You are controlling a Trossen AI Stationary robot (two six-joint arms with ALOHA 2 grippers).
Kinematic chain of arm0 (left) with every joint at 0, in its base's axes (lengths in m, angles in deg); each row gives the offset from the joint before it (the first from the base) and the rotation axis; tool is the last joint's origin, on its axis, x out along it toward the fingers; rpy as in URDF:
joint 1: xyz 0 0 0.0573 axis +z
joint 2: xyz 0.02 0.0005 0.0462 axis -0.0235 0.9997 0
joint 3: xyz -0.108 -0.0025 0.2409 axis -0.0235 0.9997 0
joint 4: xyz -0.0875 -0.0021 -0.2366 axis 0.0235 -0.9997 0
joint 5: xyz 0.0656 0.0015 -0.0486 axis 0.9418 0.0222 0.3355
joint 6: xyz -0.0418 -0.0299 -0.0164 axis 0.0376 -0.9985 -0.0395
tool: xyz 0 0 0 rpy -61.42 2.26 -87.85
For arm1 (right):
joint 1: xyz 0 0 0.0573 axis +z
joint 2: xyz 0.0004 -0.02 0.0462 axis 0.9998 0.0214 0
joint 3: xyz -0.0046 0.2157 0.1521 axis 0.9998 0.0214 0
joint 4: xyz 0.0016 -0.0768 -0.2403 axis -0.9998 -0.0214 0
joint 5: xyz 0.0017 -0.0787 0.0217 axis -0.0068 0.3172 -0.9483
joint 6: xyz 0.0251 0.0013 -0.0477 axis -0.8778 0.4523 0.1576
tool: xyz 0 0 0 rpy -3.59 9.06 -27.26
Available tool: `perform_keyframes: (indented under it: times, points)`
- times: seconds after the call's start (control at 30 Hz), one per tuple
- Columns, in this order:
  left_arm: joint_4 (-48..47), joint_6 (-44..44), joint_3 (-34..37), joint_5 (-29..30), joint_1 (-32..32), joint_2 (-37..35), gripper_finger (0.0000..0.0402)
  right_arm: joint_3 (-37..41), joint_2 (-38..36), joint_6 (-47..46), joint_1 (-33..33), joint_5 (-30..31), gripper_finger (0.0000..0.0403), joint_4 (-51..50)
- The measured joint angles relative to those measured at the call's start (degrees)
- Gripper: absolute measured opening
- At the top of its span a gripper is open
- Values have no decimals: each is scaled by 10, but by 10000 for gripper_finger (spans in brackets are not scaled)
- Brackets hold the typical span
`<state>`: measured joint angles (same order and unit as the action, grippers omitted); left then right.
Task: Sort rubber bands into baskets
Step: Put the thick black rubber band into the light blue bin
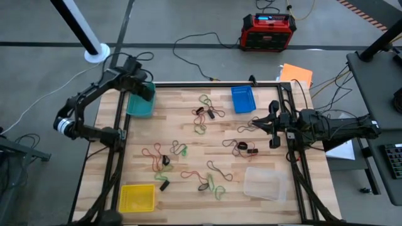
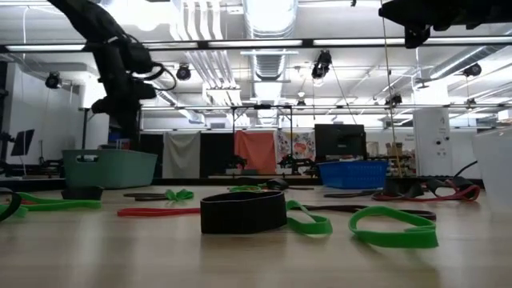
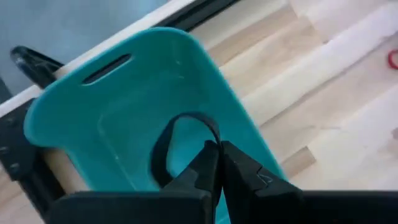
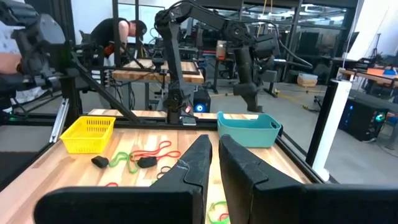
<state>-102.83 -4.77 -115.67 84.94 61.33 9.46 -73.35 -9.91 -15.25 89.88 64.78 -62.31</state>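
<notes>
My left gripper point(image 1: 146, 91) is above the teal basket point(image 1: 139, 102) at the table's far left corner, shut on a black rubber band point(image 3: 179, 143). My right gripper point(image 1: 274, 130) is shut and empty, raised above the table's right side. Many rubber bands point(image 1: 207, 113) in red, green and black lie scattered across the middle of the wood. The blue basket point(image 1: 243, 98) stands at the far edge, the yellow basket point(image 1: 137, 198) at the near left, and the clear basket point(image 1: 264, 183) at the near right. My left gripper pinches the black band at one point of its loop point(image 3: 210, 144) between its two fingertips point(image 3: 205, 163). The fingers come from above, pointing down. The rest of the loop sticks out beside the tips, clear of the teal basket's floor point(image 3: 124, 118) below.
A black metal frame point(image 1: 119, 135) runs along the table's edges. A red-and-black box point(image 1: 268, 30) and cables lie on the floor beyond the far edge, and an orange sheet point(image 1: 296, 74) lies at the far right corner. A person shows in the room behind point(image 4: 118, 37).
</notes>
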Motion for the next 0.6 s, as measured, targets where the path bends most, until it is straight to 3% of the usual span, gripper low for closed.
perform_keyframes:
  times: [0.33,0.6]
  points:
    - [1,-2,-3,32,-3,15,3,0,0,-13,0,0,28,-1]
    - [2,-2,-3,32,-4,14,48,1,0,-16,0,0,28,-3]
